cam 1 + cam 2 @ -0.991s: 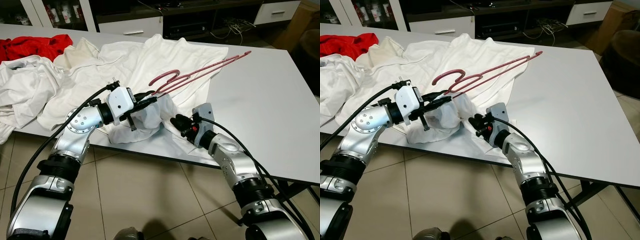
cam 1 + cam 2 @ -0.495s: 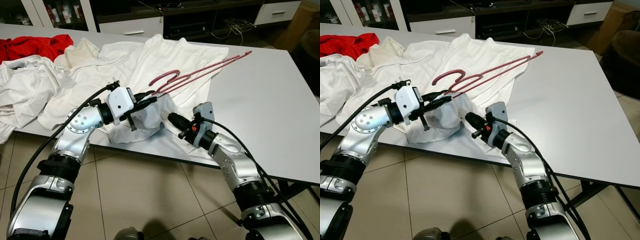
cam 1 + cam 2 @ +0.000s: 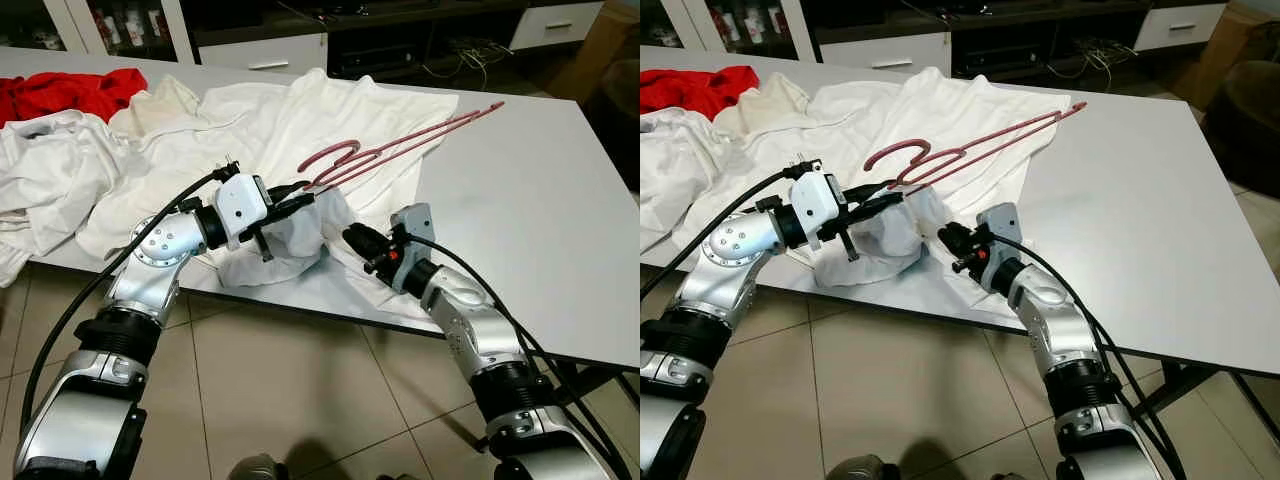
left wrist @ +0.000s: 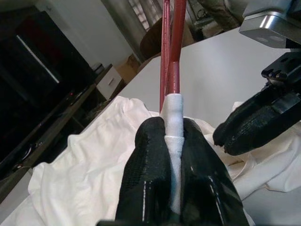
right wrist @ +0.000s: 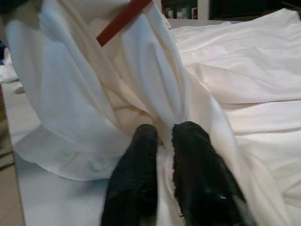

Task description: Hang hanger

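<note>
A red hanger (image 3: 400, 143) lies tilted over a white shirt (image 3: 290, 120) on the white table (image 3: 520, 200). Its hook (image 3: 335, 155) is raised toward me. My left gripper (image 3: 295, 200) is shut on the hanger's near end, where white cloth is wrapped round the red bar (image 4: 170, 47). Shirt fabric drapes from that end in a bunched fold. My right gripper (image 3: 352, 236) sits low at the table's front edge, just right of the fold. Its fingers (image 5: 188, 136) are closed together on a pinch of the shirt (image 5: 235, 70).
A red garment (image 3: 60, 90) and more white clothes (image 3: 50, 180) are piled on the table's left. The table's right half is bare. Dark cabinets and drawers stand beyond the far edge. Tiled floor lies below the near edge.
My right gripper edged left toward the hanging fold, then drew back slightly. The left gripper and the hanger have stayed put.
</note>
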Robot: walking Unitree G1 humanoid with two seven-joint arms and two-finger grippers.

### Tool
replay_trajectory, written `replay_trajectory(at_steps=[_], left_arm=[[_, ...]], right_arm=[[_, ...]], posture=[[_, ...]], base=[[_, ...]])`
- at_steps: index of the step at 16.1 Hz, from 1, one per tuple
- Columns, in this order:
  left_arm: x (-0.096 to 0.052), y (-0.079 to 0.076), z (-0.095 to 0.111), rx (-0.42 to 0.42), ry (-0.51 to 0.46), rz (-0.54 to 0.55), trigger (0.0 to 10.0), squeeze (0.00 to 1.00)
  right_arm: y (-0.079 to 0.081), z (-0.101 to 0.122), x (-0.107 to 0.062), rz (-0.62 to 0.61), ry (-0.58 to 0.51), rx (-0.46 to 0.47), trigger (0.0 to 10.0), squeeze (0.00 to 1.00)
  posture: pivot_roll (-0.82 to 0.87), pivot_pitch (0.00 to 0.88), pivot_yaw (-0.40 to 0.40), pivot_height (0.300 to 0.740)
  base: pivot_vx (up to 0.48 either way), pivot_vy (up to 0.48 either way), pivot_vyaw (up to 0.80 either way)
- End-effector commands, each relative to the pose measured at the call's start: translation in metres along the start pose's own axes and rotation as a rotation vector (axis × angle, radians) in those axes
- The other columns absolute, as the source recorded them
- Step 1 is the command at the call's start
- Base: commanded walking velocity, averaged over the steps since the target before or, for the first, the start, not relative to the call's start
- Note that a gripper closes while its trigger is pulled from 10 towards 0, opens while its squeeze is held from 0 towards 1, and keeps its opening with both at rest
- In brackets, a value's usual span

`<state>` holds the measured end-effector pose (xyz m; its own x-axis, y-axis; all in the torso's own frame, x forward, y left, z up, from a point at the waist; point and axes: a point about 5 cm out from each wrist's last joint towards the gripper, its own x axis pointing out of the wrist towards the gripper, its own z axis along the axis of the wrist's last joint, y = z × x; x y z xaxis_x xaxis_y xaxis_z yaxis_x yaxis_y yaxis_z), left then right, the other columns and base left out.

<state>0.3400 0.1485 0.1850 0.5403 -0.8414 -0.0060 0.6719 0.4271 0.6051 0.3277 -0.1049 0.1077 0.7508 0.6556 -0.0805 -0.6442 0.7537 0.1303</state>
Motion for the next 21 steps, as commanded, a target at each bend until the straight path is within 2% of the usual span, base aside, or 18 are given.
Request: replay_trajectory(at_steps=[1, 2, 3, 4, 7, 8, 11, 12, 13, 15, 17, 19, 21], left_arm=[[0.001, 0.003, 0.005, 0.024, -0.017, -0.002, 0.7, 0.0], [0.001, 0.003, 0.005, 0.024, -0.018, -0.003, 0.6, 0.0], [0.002, 0.003, 0.005, 0.024, -0.02, -0.003, 0.6, 0.0], [0.002, 0.002, 0.005, 0.024, -0.021, -0.002, 0.6, 0.0], [0.001, 0.001, 0.005, 0.021, -0.024, 0.001, 0.6, 0.0], [0.002, 0.0, 0.005, 0.019, -0.026, 0.001, 0.6, 0.0], [0.003, -0.005, 0.004, 0.008, -0.033, 0.001, 0.5, 0.0], [0.003, -0.005, 0.004, 0.006, -0.034, 0.001, 0.5, 0.0], [0.003, -0.005, 0.004, 0.006, -0.035, 0.001, 0.5, 0.0], [0.003, -0.005, 0.005, 0.006, -0.034, 0.0, 0.4, 0.0], [0.003, -0.006, 0.005, 0.006, -0.035, -0.002, 0.4, 0.0], [0.002, -0.007, 0.005, 0.005, -0.038, -0.006, 0.4, 0.0], [0.003, -0.008, 0.005, 0.004, -0.038, -0.01, 0.4, 0.0]], right_arm=[[-0.003, 0.004, 0.001, -0.018, -0.009, -0.03, 10.0, 1.0], [-0.004, 0.004, 0.001, -0.033, -0.002, -0.057, 10.0, 1.0], [-0.005, 0.005, 0.003, -0.038, 0.003, -0.075, 10.0, 0.62], [-0.003, 0.007, 0.004, -0.029, 0.003, -0.089, 10.0, 0.0], [0.001, 0.011, 0.006, 0.006, -0.02, -0.095, 10.0, 0.0], [0.001, 0.012, 0.006, 0.015, -0.024, -0.093, 10.0, 1.0], [0.002, 0.007, 0.012, 0.015, 0.013, -0.124, 10.0, 1.0], [0.003, 0.006, 0.013, 0.014, 0.02, -0.126, 10.0, 0.96], [0.005, 0.004, 0.016, 0.01, 0.033, -0.139, 10.0, 0.0], [0.003, 0.002, 0.018, -0.021, 0.043, -0.151, 10.0, 0.0], [-0.006, 0.004, 0.021, -0.114, 0.038, -0.156, 10.0, 0.0], [-0.007, 0.004, 0.023, -0.117, 0.036, -0.154, 10.0, 0.0], [-0.001, 0.002, 0.026, -0.063, 0.029, -0.142, 10.0, 0.0]], posture=[[0.14, 0.013, 0.01, 0.74], [0.14, 0.013, 0.009, 0.74], [0.14, 0.014, 0.006, 0.74], [0.14, 0.014, 0.005, 0.74], [0.15, 0.016, 0.0, 0.74], [0.15, 0.017, -0.001, 0.74], [0.15, 0.02, -0.004, 0.74], [0.15, 0.02, -0.004, 0.74], [0.15, 0.02, -0.004, 0.74], [0.15, 0.022, -0.002, 0.74], [0.15, 0.023, 0.0, 0.74], [0.15, 0.023, 0.002, 0.74], [0.15, 0.023, 0.003, 0.74]], base=[[0.0, 0.0, 0.0], [0.0, 0.0, 0.0], [0.0, 0.0, 0.0], [0.0, 0.0, 0.0], [0.0, 0.0, 0.0], [0.0, 0.0, 0.0], [0.0, 0.0, 0.0], [0.0, 0.0, 0.0], [0.0, 0.0, 0.0], [0.0, 0.0, 0.0], [0.0, 0.0, 0.0], [0.0, 0.0, 0.0], [0.0, 0.0, 0.0]])
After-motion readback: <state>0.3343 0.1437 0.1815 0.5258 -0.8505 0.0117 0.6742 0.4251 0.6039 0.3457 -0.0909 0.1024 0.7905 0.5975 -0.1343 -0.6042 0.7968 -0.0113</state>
